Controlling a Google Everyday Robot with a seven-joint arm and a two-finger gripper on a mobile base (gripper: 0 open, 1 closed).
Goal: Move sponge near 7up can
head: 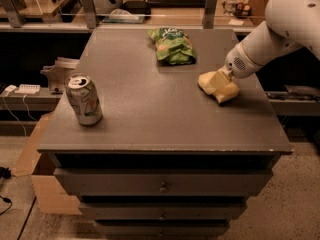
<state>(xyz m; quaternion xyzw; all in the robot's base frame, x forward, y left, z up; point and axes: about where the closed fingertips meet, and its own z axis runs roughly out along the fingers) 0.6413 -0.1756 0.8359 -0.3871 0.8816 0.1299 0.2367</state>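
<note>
1. A dark grey cabinet of drawers (162, 183) carried a flat grey surface (150, 119).
2. The small silver-white aluminium 7up can (84, 100) with green and red markings stood upright near the front left corner of the surface.
3. The pale yellow soft foam sponge (227, 92) lay on the right side of the surface, well apart from the can.
4. The claw (215, 80) on the white robot arm (270, 39) was down at the sponge, touching it. It could not be told whether the claw was open or closed.
5. A crumpled green chip bag (172, 46) lay towards the far edge, behind the sponge and to its left.
</note>
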